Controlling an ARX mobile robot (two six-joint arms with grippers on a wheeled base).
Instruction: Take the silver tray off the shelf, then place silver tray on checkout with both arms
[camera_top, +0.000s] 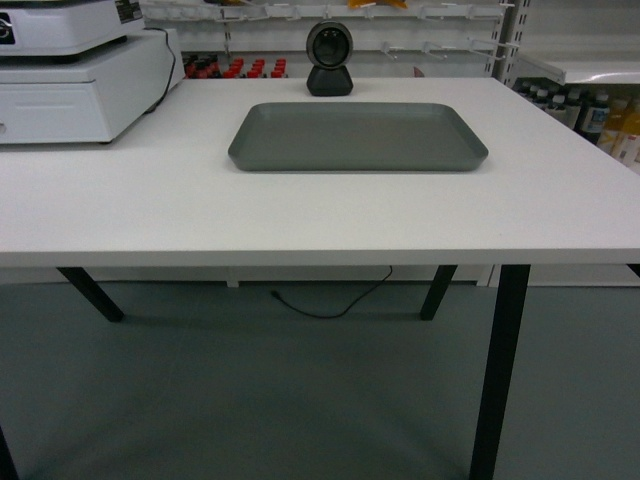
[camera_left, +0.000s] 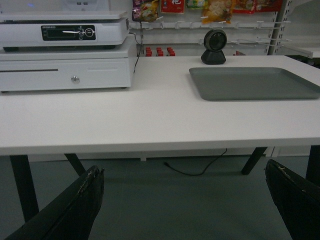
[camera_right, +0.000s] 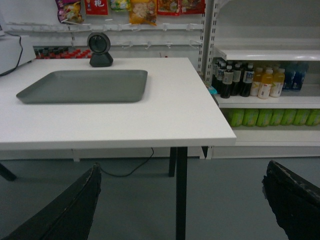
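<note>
1 tray (camera_top: 357, 136) on 1 counter (camera_top: 300, 215). 1 scanner (camera_top: 329, 59) just behind tray. 1 cash drawer (camera_top: 85, 90) w/ 1 scale (camera_left: 62, 31) on top, left of tray. Approx 5 dark bottles (camera_right: 231, 77) + 3 orange ones (camera_right: 267, 81) right of counter.

White checkout (camera_top: 300, 215) bearing silver tray (camera_top: 357, 136), scanner (camera_top: 329, 60), register (camera_top: 75, 70)

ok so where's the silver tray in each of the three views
Head: silver tray lies centre, upper half, flat on the checkout.
Left wrist: silver tray at right, running to the right edge.
Right wrist: silver tray at upper left.
Shared landmark: the round black scanner standing just behind the tray's far edge.
</note>
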